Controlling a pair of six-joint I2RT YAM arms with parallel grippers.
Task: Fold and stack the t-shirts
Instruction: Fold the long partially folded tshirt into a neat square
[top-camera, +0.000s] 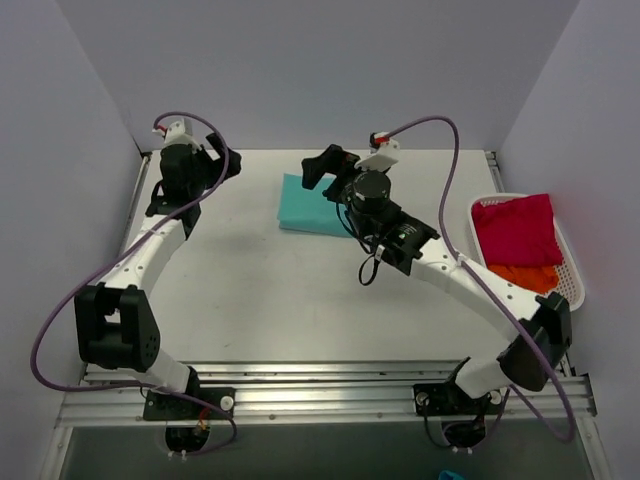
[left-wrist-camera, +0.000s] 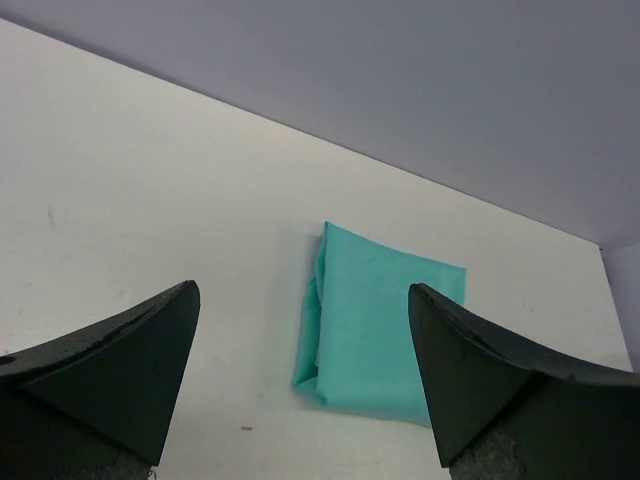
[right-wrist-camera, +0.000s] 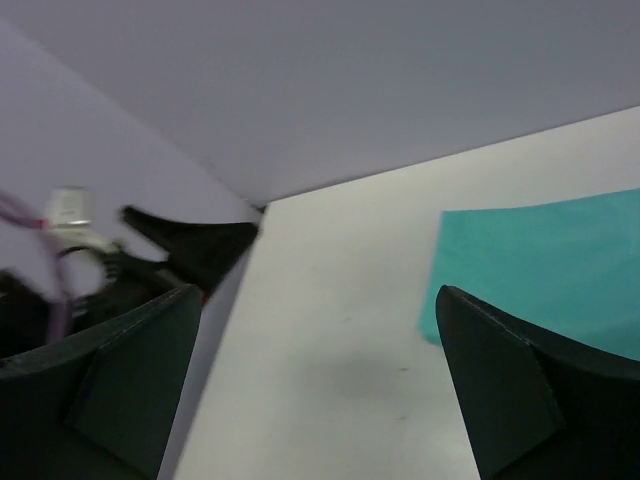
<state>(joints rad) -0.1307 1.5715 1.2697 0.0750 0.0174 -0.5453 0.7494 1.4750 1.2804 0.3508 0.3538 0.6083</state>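
A teal t-shirt (top-camera: 306, 205) lies folded into a neat rectangle at the back middle of the table. It also shows in the left wrist view (left-wrist-camera: 385, 320) and the right wrist view (right-wrist-camera: 540, 260). My right gripper (top-camera: 322, 165) hovers over the shirt's far right part, open and empty (right-wrist-camera: 320, 291). My left gripper (top-camera: 226, 160) is open and empty at the back left, apart from the shirt and facing it (left-wrist-camera: 302, 288). A crimson-pink t-shirt (top-camera: 517, 228) and an orange t-shirt (top-camera: 525, 277) lie crumpled in the basket.
A white mesh basket (top-camera: 575, 272) stands at the table's right edge. Grey walls close the back and both sides. The left gripper shows in the right wrist view (right-wrist-camera: 195, 250) by the back left corner.
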